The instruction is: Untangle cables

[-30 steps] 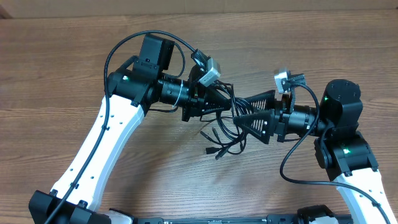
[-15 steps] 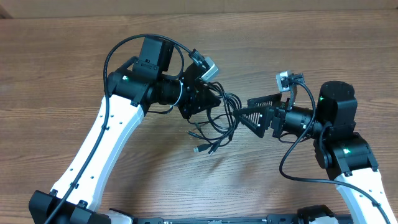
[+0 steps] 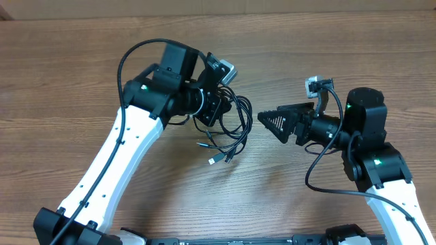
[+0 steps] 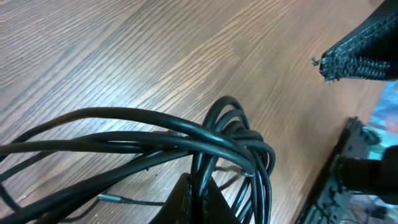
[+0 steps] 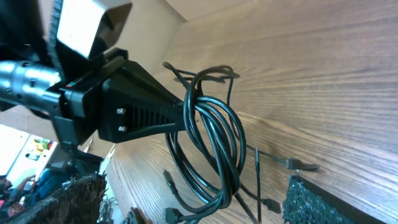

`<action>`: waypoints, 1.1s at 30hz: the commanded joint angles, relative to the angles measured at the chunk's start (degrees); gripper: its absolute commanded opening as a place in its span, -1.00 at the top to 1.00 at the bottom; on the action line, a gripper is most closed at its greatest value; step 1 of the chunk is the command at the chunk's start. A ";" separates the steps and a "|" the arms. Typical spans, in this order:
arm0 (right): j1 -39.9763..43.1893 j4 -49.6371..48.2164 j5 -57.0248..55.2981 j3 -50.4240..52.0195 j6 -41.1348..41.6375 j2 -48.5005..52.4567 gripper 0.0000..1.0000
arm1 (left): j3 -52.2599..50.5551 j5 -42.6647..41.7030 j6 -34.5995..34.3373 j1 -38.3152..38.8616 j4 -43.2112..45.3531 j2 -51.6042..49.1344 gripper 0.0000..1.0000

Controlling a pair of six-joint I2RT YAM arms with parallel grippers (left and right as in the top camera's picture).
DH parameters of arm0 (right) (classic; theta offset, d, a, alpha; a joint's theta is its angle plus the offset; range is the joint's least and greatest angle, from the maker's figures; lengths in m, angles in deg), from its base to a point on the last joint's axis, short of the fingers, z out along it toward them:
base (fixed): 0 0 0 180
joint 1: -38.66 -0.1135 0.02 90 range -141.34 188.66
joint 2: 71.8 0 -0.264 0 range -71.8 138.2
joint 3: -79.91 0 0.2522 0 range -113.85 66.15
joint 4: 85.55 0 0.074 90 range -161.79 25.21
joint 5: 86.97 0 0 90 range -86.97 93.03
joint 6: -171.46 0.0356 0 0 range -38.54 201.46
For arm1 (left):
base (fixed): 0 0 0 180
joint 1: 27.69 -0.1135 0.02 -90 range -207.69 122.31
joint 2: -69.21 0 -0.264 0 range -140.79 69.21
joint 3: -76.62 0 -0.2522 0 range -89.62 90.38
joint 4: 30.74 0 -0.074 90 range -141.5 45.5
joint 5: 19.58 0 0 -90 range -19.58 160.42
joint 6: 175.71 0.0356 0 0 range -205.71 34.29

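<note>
The cables (image 3: 230, 128) are held as a bundle of black loops by the left gripper (image 3: 221, 114), whose jaws are closed tight on them. In the right wrist view its tapered fingers (image 5: 146, 112) are seen pinched together on several strands at the top of the coil. The loops hang below that pinch point, crossed over one another. In the left wrist view the strands are gathered just above the fingertips (image 4: 193, 199) and bent into a tight fold beyond them, with longer runs swept off to the left of the frame. From overhead, the loose ends with their small plugs (image 3: 216, 158) are seen below the bundle, spread toward the near side of the table (image 3: 354, 47). Whether they are rested on the wood cannot be told.

The right gripper (image 3: 267, 120) is placed apart from the cables, to their right, with its jaws spread wide and nothing between them. Its ribbed fingers (image 5: 71, 199) are seen at the two lower corners of the right wrist view. The hanging coil is framed in the gap between them but is not touched. In the overhead view a strip of bare wood is seen between the right gripper's tips and the nearest loop. The right gripper is pointed toward the left gripper and the bundle.
</note>
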 commanded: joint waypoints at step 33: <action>-6.47 1.84 -14.49 -0.61 -8.24 0.87 -0.08 | 1.18 4.37 -25.64 11.43 7.45 0.96 0.91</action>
